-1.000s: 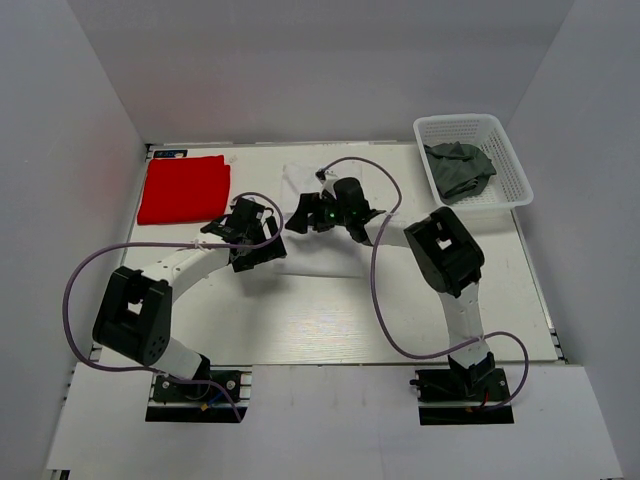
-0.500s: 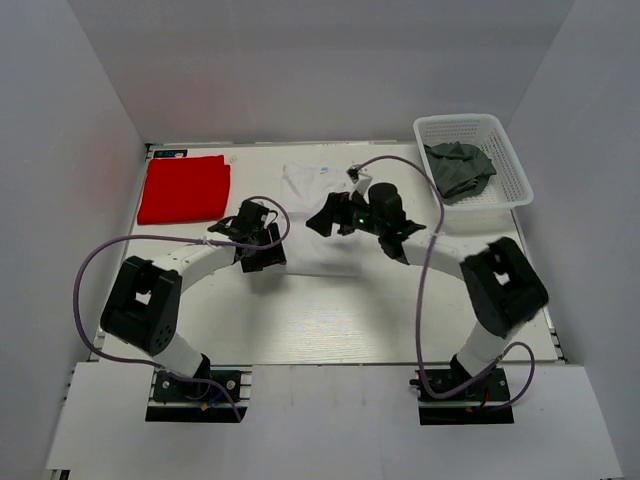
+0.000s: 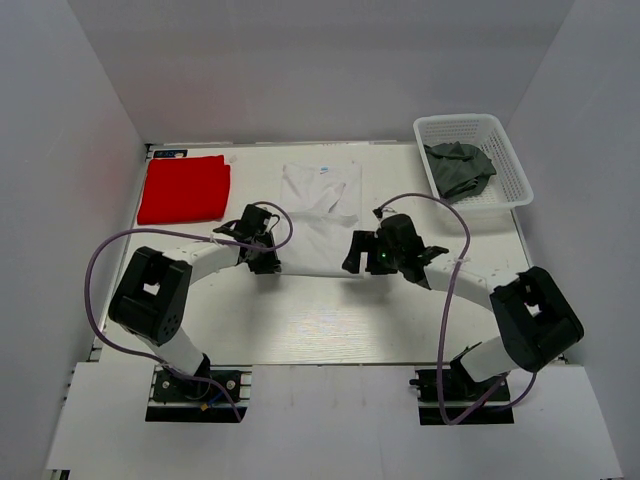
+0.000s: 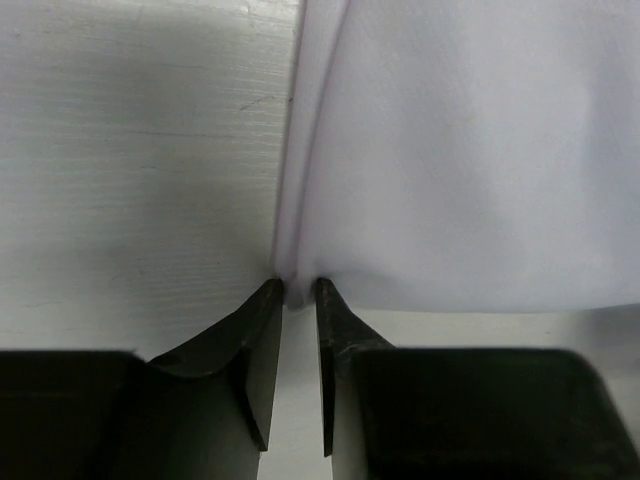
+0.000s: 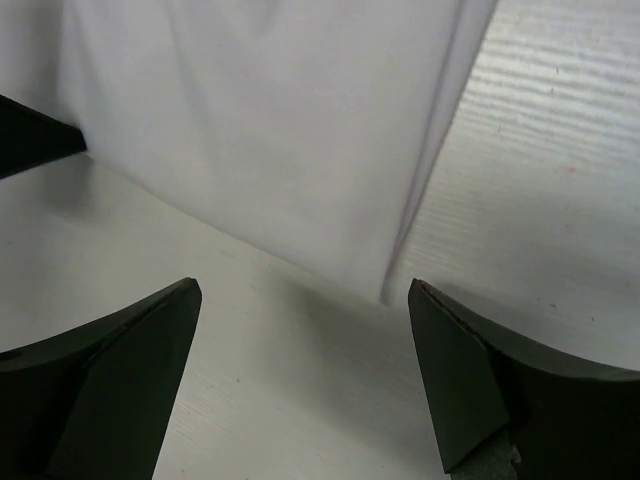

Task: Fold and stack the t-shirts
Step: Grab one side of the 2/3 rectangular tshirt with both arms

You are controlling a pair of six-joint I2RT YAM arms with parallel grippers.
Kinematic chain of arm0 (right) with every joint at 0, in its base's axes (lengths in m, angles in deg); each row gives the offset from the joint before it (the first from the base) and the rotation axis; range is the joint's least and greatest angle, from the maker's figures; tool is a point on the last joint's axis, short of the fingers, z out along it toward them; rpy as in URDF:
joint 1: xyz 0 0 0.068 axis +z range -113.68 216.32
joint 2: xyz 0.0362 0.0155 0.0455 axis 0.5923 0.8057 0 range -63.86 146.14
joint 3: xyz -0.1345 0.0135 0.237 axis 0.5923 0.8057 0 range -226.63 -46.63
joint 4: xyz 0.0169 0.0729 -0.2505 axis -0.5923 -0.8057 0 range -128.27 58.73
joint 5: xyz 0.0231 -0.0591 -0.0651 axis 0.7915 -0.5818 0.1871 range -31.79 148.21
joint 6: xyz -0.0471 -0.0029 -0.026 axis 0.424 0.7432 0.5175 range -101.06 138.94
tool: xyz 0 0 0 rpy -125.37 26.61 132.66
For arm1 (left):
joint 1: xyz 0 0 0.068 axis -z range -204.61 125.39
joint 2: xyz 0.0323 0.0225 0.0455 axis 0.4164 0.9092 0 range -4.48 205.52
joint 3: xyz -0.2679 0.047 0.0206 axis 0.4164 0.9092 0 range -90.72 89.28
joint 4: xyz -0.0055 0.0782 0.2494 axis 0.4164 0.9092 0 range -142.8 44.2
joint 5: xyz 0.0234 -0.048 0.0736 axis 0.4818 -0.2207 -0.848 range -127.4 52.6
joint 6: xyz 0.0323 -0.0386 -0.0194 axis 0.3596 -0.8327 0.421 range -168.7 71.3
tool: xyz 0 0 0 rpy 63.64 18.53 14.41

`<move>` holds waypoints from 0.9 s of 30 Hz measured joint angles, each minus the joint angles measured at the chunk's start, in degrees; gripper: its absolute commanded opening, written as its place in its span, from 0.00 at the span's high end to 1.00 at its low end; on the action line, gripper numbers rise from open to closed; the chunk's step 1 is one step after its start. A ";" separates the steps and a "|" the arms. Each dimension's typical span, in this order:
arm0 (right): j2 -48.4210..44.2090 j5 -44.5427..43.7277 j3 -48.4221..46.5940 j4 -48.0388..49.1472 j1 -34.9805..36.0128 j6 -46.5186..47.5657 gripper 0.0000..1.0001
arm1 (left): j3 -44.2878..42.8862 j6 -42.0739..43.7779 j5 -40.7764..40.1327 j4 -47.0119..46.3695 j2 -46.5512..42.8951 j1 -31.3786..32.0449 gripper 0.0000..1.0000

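The white t-shirt (image 3: 318, 215) lies flat in the middle of the table, collar at the far end. My left gripper (image 3: 268, 264) is at its near left corner. In the left wrist view the left gripper (image 4: 298, 286) has its tips nearly together, with the corner of the white t-shirt (image 4: 470, 150) pinched between them. My right gripper (image 3: 354, 258) hovers at the near right corner. In the right wrist view the right gripper (image 5: 305, 292) stands wide open over the table, with the white t-shirt (image 5: 260, 120) just ahead of it. The red t-shirt (image 3: 184, 188) lies folded at the far left.
A white mesh basket (image 3: 505, 150) stands at the far right corner with grey cloth (image 3: 458, 168) in it. White walls close in the table on three sides. Purple cables loop over both arms.
My right arm has moved from over the shirt to its near right corner, still open. My left gripper has closed from wide open onto the near left corner.
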 measured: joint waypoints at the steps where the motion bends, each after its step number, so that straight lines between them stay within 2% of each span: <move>1: 0.66 0.00 0.20 -0.44 0.00 -0.22 0.11 | 0.07 -0.02 0.17 -0.24 0.00 0.00 0.72; 2: 1.44 0.07 0.24 -0.83 0.00 -0.37 0.14 | 0.11 0.00 0.31 -0.44 0.00 0.00 0.82; 5: 4.52 0.17 0.24 -0.96 0.00 -0.72 0.20 | 0.15 -0.02 0.72 -1.03 0.46 0.00 1.00; 7: 5.84 0.35 0.09 -0.07 0.00 -1.05 0.23 | 0.04 -0.09 1.22 -1.68 0.79 0.00 1.00; 10: 7.08 -0.35 0.09 1.36 -0.07 -1.53 0.54 | 0.02 -0.07 1.64 -2.10 0.92 0.00 1.00; 11: 7.67 -0.74 0.04 1.60 -0.07 -1.77 0.74 | 0.02 -0.09 1.66 -2.12 0.94 0.00 1.00; 14: 9.22 -0.96 -0.15 2.03 -0.13 -2.60 0.85 | 0.02 -0.09 1.75 -2.14 0.96 0.00 1.00; 15: 9.25 -1.01 -0.20 1.97 -0.11 -2.75 0.97 | 0.02 -0.11 1.77 -2.12 0.96 0.00 1.00; 16: 9.14 -0.98 -0.15 1.75 -0.11 -2.75 1.00 | 0.02 -0.20 1.77 -2.12 0.92 0.00 1.00; 22: 4.31 0.81 2.38 -1.90 0.02 -2.19 1.00 | 3.17 -0.48 3.85 -1.70 -2.21 0.07 1.00; 27: -6.29 6.21 4.55 -8.09 0.68 0.63 1.00 | 10.69 -0.26 9.35 3.32 -16.46 0.87 1.00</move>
